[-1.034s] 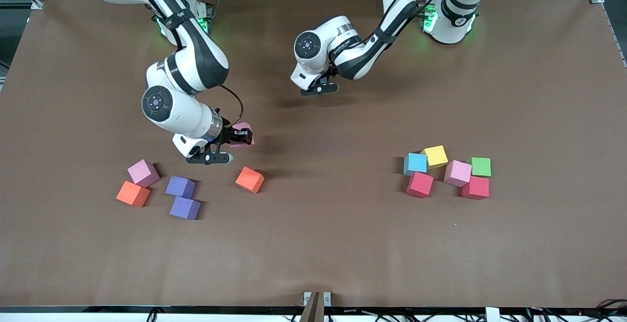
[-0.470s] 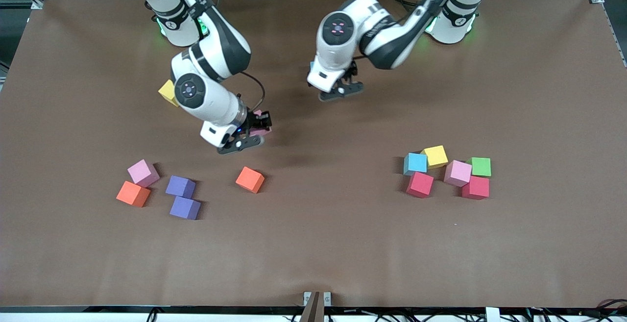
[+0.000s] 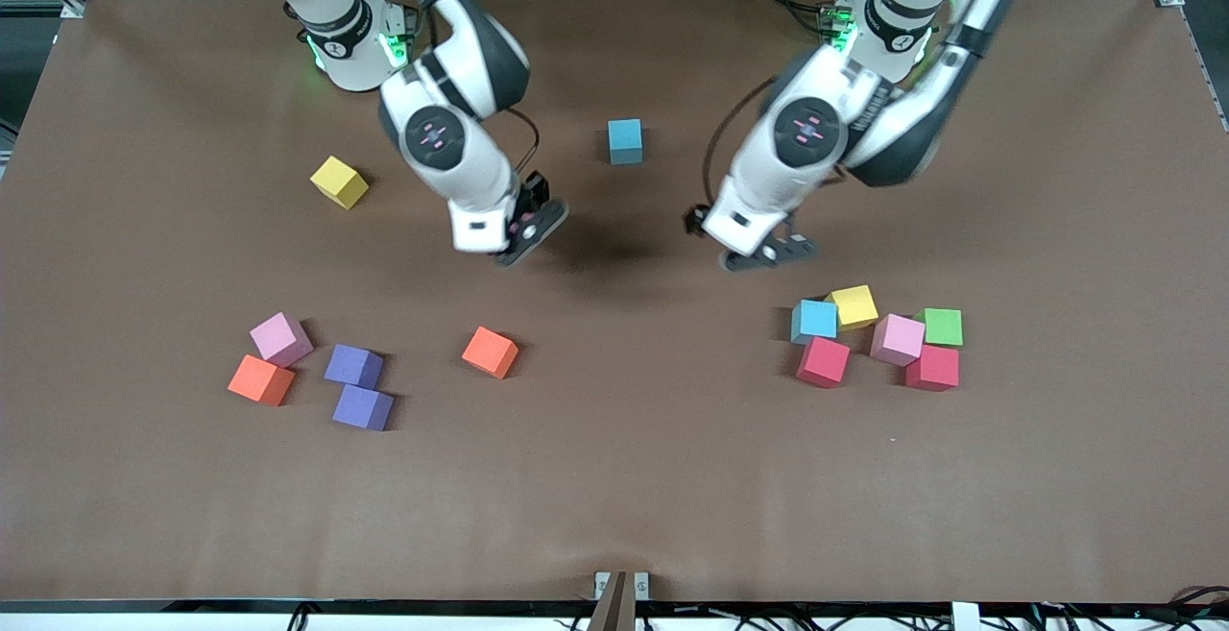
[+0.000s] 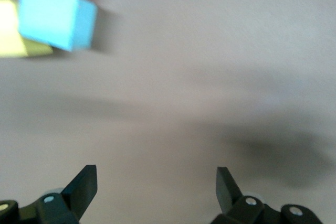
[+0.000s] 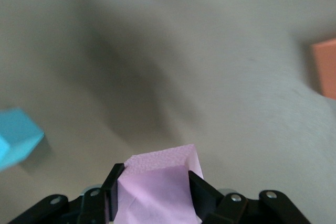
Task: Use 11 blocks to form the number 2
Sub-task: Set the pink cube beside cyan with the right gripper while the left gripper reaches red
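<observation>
My right gripper hangs over the middle of the table, shut on a pink block that fills the gap between its fingers in the right wrist view. My left gripper is open and holds nothing. It hovers just beside a cluster at the left arm's end: blue, yellow, pink and two red blocks. A lone blue block and a yellow block lie nearer the bases.
A green cube touches the cluster. Toward the right arm's end lie a pink block, an orange one, two purple ones and another orange one. Bare brown table spreads near the front camera.
The right arm carried the pink block toward the table's middle. The left arm swung from the middle toward the cluster at its own end, uncovering the lone blue block.
</observation>
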Motion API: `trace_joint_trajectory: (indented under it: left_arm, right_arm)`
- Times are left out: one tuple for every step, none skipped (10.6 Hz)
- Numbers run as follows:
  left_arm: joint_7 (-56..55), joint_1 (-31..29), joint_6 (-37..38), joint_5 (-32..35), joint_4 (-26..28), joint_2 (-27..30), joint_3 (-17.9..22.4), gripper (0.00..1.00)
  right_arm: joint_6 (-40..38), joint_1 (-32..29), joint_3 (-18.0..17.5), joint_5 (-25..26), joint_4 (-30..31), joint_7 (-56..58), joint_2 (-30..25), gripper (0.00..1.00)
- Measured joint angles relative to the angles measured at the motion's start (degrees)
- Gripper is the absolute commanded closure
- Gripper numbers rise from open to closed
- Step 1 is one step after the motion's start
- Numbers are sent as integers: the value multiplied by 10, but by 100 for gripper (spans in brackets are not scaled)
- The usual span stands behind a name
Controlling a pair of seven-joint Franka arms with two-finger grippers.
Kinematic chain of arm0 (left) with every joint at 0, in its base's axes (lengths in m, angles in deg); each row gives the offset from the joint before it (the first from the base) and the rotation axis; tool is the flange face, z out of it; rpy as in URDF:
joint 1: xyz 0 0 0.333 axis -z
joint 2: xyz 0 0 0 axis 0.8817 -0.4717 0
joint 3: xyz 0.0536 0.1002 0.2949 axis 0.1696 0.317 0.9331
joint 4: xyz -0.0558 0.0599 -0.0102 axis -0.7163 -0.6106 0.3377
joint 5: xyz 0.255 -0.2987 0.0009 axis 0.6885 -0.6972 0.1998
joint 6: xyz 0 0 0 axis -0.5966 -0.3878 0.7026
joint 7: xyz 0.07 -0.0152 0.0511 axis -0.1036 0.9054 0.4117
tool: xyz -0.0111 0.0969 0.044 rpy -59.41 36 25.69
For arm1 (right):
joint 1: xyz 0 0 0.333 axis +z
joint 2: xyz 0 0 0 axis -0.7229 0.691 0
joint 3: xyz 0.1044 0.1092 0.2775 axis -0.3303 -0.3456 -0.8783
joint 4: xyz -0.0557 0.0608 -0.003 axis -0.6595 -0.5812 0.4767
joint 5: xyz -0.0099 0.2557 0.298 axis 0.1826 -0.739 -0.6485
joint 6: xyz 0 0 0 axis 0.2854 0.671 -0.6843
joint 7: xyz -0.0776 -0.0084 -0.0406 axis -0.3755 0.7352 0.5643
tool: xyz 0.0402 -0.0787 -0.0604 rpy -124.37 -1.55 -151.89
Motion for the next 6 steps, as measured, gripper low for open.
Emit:
trace_joint_trajectory:
  left_arm:
    - [29, -12, 0, 10, -3, -1, 1, 0]
    - [58, -22, 0, 22, -7, -4, 4, 0]
    - [92, -39, 0, 37, -12, -7, 6, 0]
    - [132, -63, -1, 44, -19, -10, 8, 0]
    - [175, -88, -1, 48, -27, -16, 10, 0]
    - [214, -111, -1, 49, -40, -25, 11, 0]
  right_arm:
    - [11, 73, 53, 0, 15, 49, -3, 100]
    - [30, 129, 91, -1, 30, 98, -5, 100]
    - [56, 175, 121, -13, 49, 149, -5, 100]
    - [82, 210, 145, -57, 72, 214, -5, 100]
    - [101, 230, 159, -123, 94, 295, -5, 100]
    - [109, 235, 164, -183, 111, 368, -5, 100]
